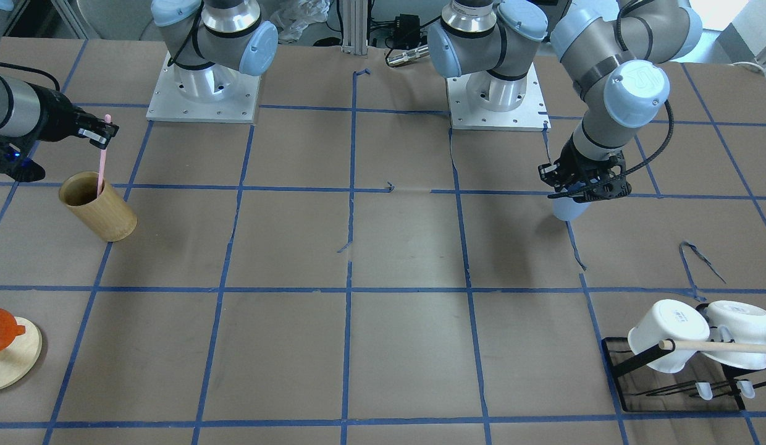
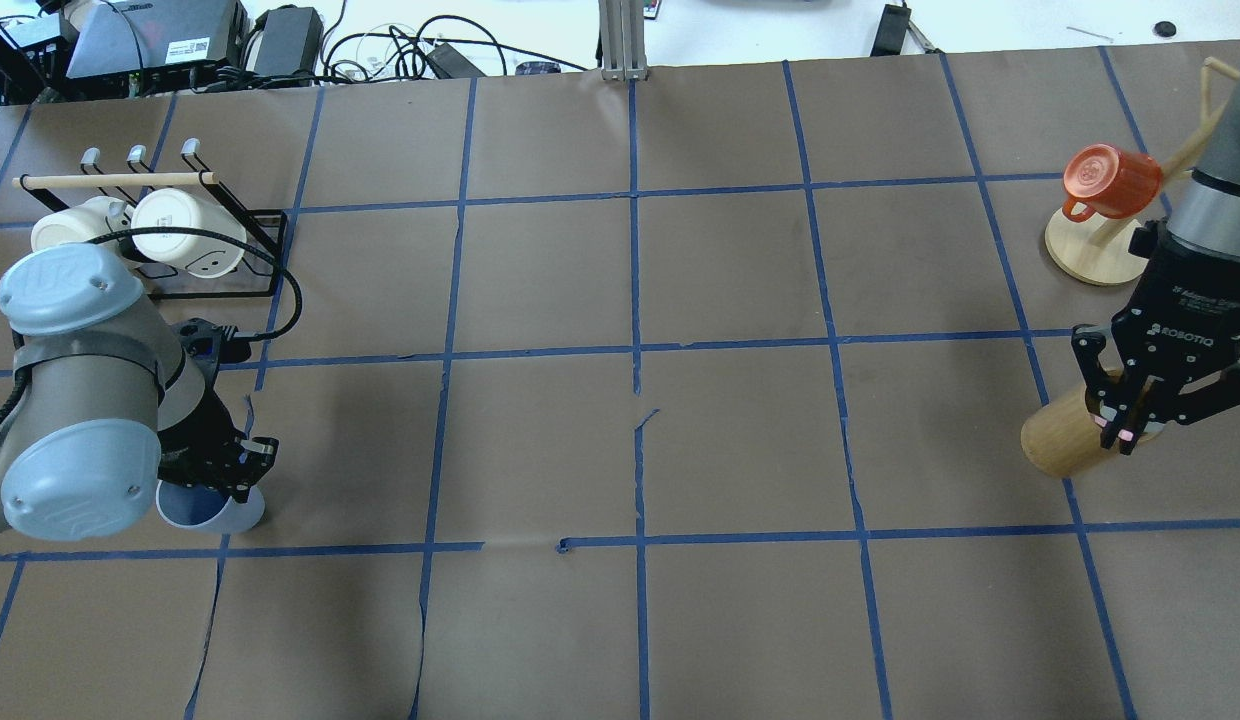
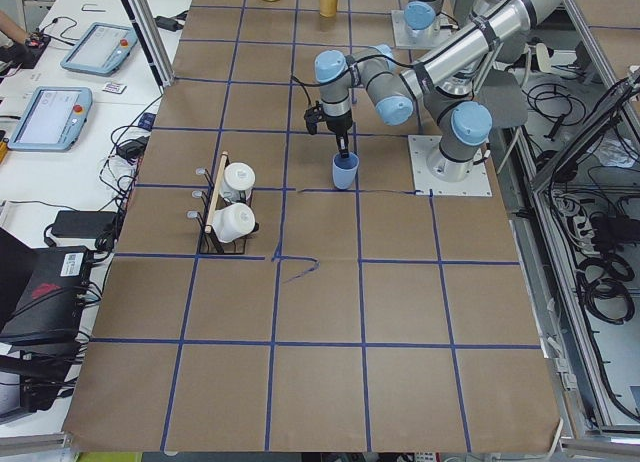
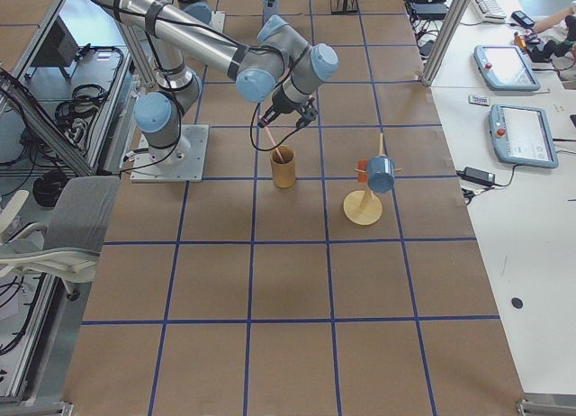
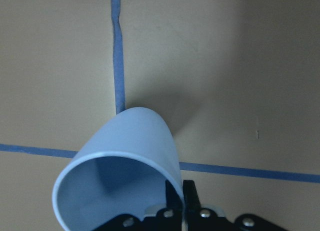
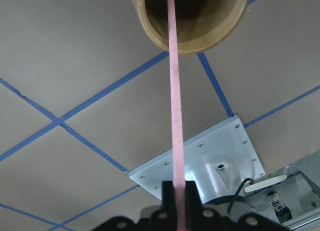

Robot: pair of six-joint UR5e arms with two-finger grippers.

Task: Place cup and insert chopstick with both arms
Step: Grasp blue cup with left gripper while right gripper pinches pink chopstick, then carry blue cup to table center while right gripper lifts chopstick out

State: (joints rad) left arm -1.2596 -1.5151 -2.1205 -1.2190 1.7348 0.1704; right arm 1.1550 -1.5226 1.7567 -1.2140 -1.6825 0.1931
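Note:
The light-blue cup [image 2: 212,512] stands upright at or just above the table at the robot's left, also seen in the front view [image 1: 571,210] and the left wrist view [image 5: 125,161]. My left gripper [image 2: 235,470] is shut on its rim, one finger inside and one outside. My right gripper [image 2: 1123,432] is shut on the upper end of the pale-pink chopstick [image 1: 102,164]. The chopstick hangs upright with its lower end inside the tan bamboo cylinder [image 1: 99,207]. The right wrist view shows the chopstick [image 6: 175,116] running down into the cylinder's mouth [image 6: 220,36].
A black rack [image 2: 265,250] with two white mugs [image 2: 185,232] and a wooden rod [image 2: 115,181] stands beyond the left arm. An orange mug [image 2: 1110,180] hangs on a wooden stand [image 2: 1085,255] beyond the right gripper. Both arm bases [image 1: 201,93] stand at the robot's edge.

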